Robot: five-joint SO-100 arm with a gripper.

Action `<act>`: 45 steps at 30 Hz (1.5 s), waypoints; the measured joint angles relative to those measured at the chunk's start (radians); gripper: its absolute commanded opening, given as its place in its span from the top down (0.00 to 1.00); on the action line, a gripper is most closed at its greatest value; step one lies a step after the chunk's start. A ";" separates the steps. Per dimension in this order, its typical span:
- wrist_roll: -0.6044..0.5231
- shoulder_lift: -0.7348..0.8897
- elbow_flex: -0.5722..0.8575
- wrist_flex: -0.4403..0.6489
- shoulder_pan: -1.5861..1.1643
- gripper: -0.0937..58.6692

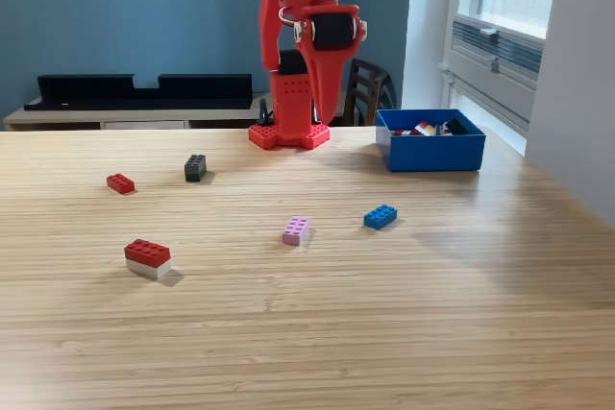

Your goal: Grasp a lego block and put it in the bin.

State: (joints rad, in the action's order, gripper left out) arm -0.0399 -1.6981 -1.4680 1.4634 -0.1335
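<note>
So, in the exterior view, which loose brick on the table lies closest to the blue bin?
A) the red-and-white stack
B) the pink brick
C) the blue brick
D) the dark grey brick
C: the blue brick lies just in front of the bin, nearer than the other loose bricks.

wooden table (384, 333), bin (430, 153), scattered bricks (296, 229)

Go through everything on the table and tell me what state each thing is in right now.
Bin: open-topped, several bricks inside.
Blue brick: loose on table.
Pink brick: loose on table.
Black brick: loose on table.
Small red brick: loose on table.
Red-on-white stack: joined, resting on table.
Arm: folded above its base; gripper state unclear.
</note>
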 measured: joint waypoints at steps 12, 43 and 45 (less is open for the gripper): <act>0.017 0.000 -0.040 -0.063 0.058 1.00; 0.147 0.000 -0.276 -0.327 0.155 0.72; 0.178 0.000 -0.290 -0.337 0.153 0.66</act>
State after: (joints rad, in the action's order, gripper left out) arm 0.1381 -1.6981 -1.7579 1.1259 0.0199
